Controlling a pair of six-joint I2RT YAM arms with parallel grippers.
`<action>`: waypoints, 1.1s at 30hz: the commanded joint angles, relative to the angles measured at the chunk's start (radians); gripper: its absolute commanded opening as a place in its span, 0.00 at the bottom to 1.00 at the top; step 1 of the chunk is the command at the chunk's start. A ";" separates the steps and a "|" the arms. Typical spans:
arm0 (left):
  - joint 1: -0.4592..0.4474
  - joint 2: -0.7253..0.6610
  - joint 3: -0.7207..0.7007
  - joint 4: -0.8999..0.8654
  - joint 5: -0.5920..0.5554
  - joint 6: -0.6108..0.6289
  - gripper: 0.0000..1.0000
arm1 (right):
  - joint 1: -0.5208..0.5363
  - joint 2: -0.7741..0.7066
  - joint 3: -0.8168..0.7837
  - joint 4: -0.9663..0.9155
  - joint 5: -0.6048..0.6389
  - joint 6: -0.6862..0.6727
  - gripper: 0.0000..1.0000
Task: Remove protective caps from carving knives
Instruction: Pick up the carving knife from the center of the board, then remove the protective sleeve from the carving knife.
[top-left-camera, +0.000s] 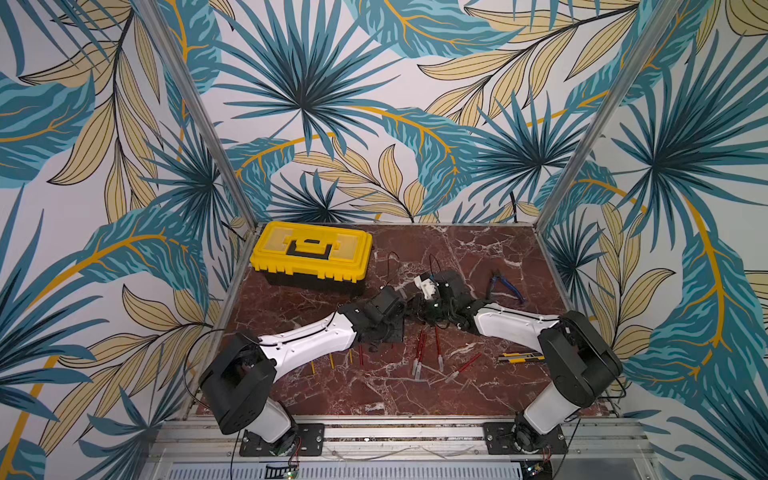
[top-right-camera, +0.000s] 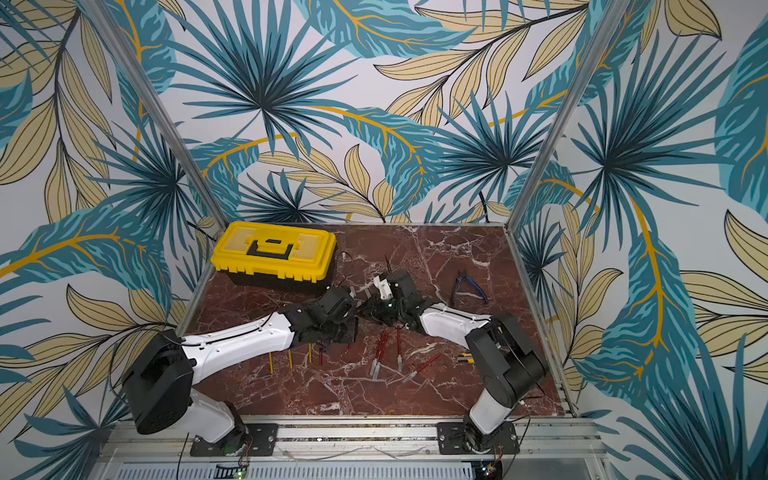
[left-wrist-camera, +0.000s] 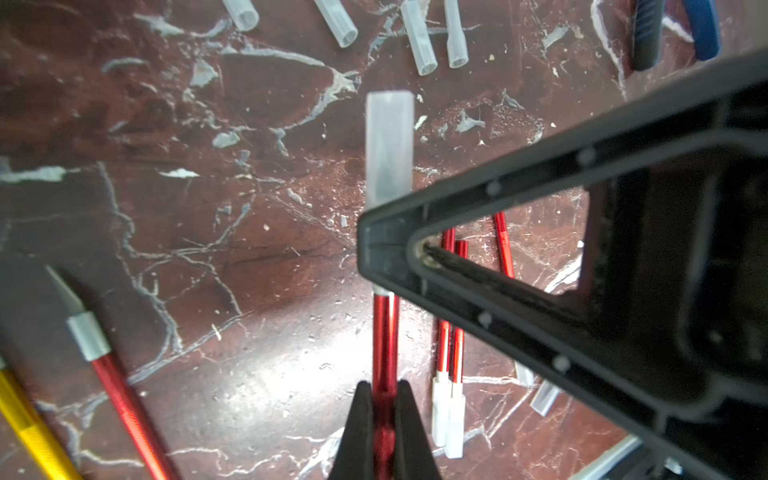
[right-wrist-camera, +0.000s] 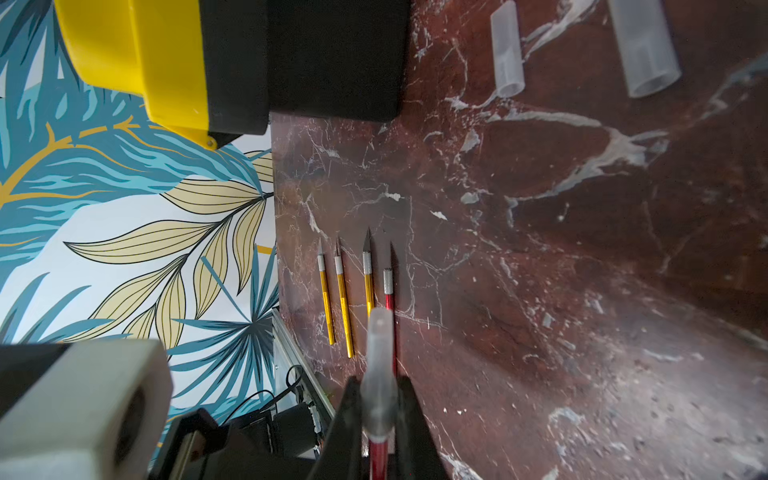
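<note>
Over the middle of the marbled table (top-left-camera: 374, 395), in both top views, the left arm (top-left-camera: 307, 337) and right arm (top-left-camera: 513, 322) are seen wrist to wrist; how the jaws stand cannot be told there. A toolbox (top-left-camera: 311, 253) is set at the far left, pliers (top-left-camera: 505, 284) at the far right, and a utility knife (top-left-camera: 519, 358) beside the right arm. Capped knives (top-left-camera: 420, 353), red, are laid near the front centre, and yellow knives (top-left-camera: 331, 361) are partly hidden under the left arm. From the left wrist, the left gripper (left-wrist-camera: 384, 388) is seen clamped tight on the red handle of the held knife (left-wrist-camera: 384, 332), which is held above the table. A cap (left-wrist-camera: 389, 141) is fitted over its tip, and the right gripper (left-wrist-camera: 384, 249) is closed across the cap's base. Loose caps (left-wrist-camera: 419, 41) are scattered beyond it, and a bare red knife (left-wrist-camera: 120, 386) is laid to one side. From the right wrist, the right gripper (right-wrist-camera: 379, 384) is seen pinched shut on the cap (right-wrist-camera: 379, 345), with the red handle shown beneath. On the table, three yellow knives (right-wrist-camera: 344, 307) and the bare red knife (right-wrist-camera: 388, 291) are laid uncapped in a row, and two loose caps (right-wrist-camera: 507, 50) are laid well apart from them.
</note>
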 joint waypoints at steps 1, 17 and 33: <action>-0.002 0.003 0.000 -0.004 0.008 0.004 0.00 | 0.003 -0.015 -0.011 0.011 -0.002 -0.004 0.00; -0.003 -0.010 -0.061 -0.005 0.033 -0.027 0.00 | -0.139 0.091 0.353 -0.353 0.069 -0.202 0.00; -0.006 -0.023 -0.087 -0.003 0.050 -0.035 0.00 | -0.184 0.223 0.544 -0.497 0.147 -0.280 0.00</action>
